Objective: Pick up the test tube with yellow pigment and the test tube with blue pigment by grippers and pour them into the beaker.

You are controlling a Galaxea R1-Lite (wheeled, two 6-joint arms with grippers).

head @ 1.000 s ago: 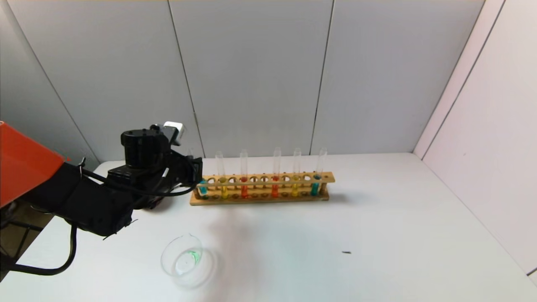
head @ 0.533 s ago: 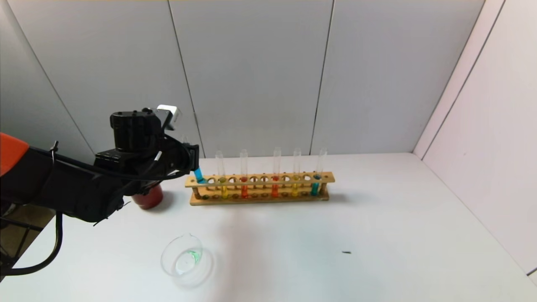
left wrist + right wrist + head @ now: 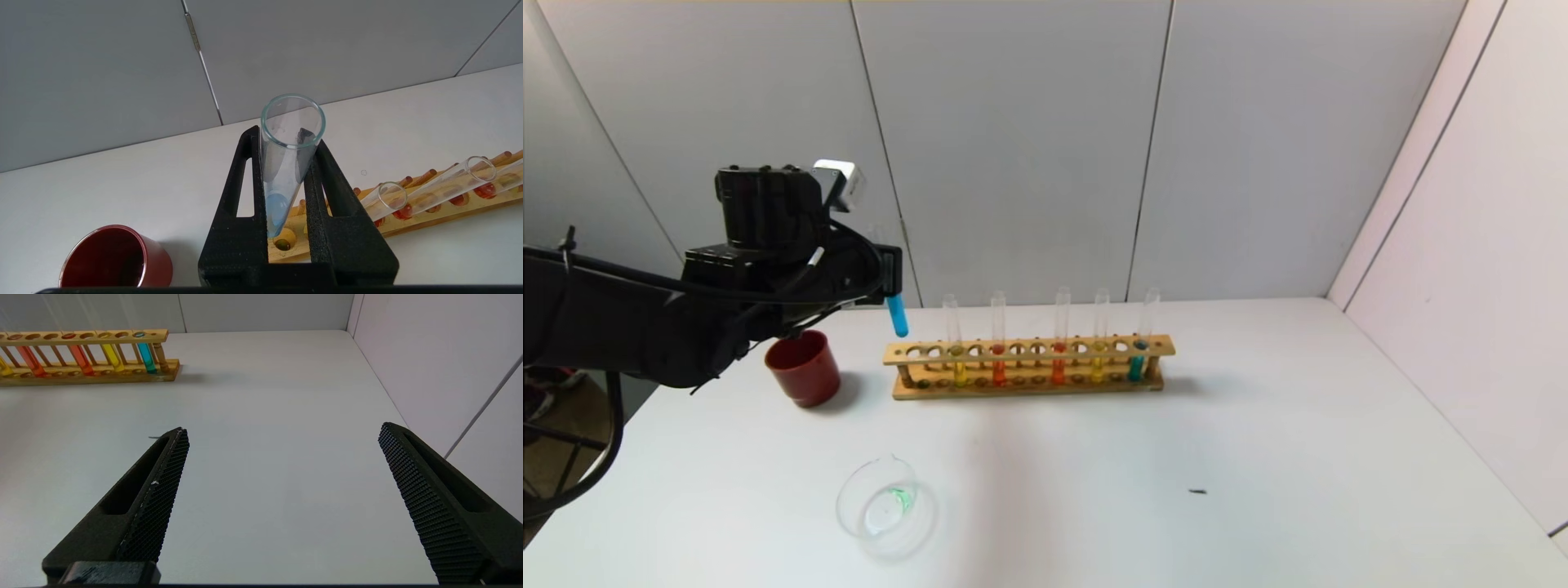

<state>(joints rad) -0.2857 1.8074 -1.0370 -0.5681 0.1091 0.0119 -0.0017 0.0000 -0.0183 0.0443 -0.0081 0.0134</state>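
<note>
My left gripper [image 3: 890,276] is shut on the test tube with blue pigment [image 3: 897,315] and holds it upright in the air, above the left end of the wooden rack [image 3: 1164,346]. In the left wrist view the gripper [image 3: 284,136] grips the tube [image 3: 282,175] between its fingers, with the empty rack hole below. Two test tubes with yellow pigment [image 3: 959,372] [image 3: 1097,369] stand in the rack. The beaker [image 3: 882,506] sits near the table's front left, with a green trace inside. My right gripper [image 3: 282,428] is open and empty over bare table.
A dark red cup [image 3: 803,369] stands left of the rack, below my left arm. Two orange-red tubes [image 3: 998,372] and a teal tube [image 3: 1135,367] also stand in the rack. A small dark speck [image 3: 1197,492] lies on the table. Walls close the back and right.
My left gripper has risen with the blue tube, lifting it fully out of the rack's leftmost hole. The red cup has come into view beneath the arm.
</note>
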